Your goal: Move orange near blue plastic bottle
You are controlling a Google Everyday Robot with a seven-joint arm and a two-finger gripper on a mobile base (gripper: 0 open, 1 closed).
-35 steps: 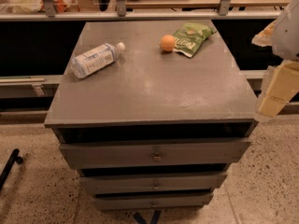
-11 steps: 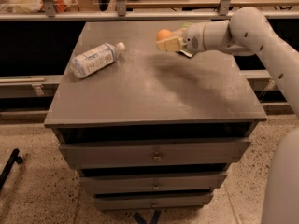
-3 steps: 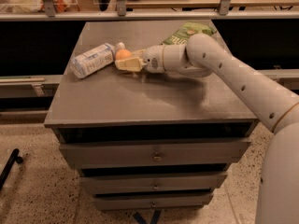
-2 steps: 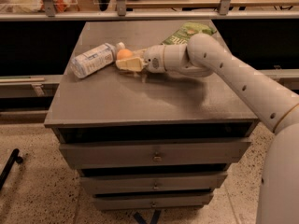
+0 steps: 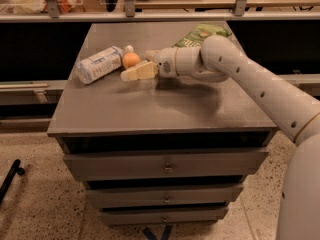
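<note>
I see the orange resting by the cap of the bottle, upper left. My gripper looks spread just beside it. I judge only the retreat is left.

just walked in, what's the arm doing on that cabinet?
The arm reaches across the cabinet top with its gripper right at the orange. The orange is close by the cap end of the bottle, which lies on its side at the back left. The orange is let go. A green snack bag lies behind the arm.
</note>
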